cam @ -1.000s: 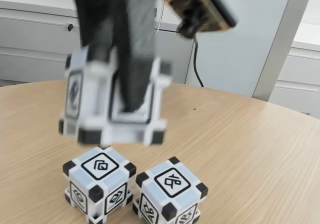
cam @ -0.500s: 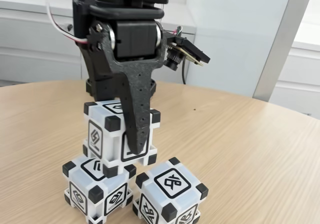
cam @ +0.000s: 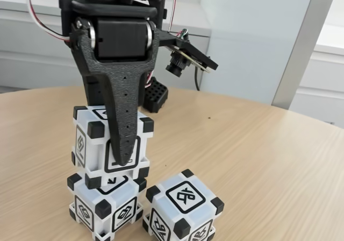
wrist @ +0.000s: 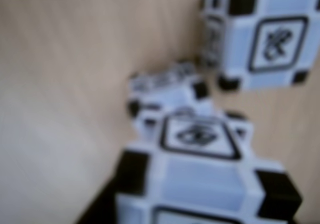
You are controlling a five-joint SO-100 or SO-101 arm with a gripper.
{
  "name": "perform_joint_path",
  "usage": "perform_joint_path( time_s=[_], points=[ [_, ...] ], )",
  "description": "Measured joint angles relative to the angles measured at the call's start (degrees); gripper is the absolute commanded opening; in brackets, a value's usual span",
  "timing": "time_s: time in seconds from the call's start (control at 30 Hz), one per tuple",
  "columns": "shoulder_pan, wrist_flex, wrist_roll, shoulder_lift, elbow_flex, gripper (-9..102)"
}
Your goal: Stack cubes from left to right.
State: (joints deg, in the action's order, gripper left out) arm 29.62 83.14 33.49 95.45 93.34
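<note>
Nearest the fixed camera I see two cubes side by side on the tabletop: the left cube and the right cube, just apart from each other with a narrow gap between. On top of the left cube sits the third cube, its base touching the lower one's top face and shifted a little to the right, so the stack is not quite square. My hand is pinching that top cube: one black finger runs down its front face, and the other finger is hidden behind it. Above the finger I see the black motor housing and the small camera board sticking out to the right. Behind the arm, white cabinets run along the far wall. In the wrist view everything is blurred, but I can make out the held cube close at the bottom, an edge of the lower cube past it, and the lone cube at the upper right on the wood.
</note>
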Motion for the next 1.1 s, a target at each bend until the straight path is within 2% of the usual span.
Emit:
perform_joint_path(
  time_s=[0.47, 0.77, 1.1],
  points=[
    [0.18, 0.00, 0.79, 0.00, 0.18, 21],
    [0.26, -0.88, 1.32, 1.32, 5.98, 21],
    [0.18, -0.88, 0.97, 1.32, 6.50, 35]
  ],
)
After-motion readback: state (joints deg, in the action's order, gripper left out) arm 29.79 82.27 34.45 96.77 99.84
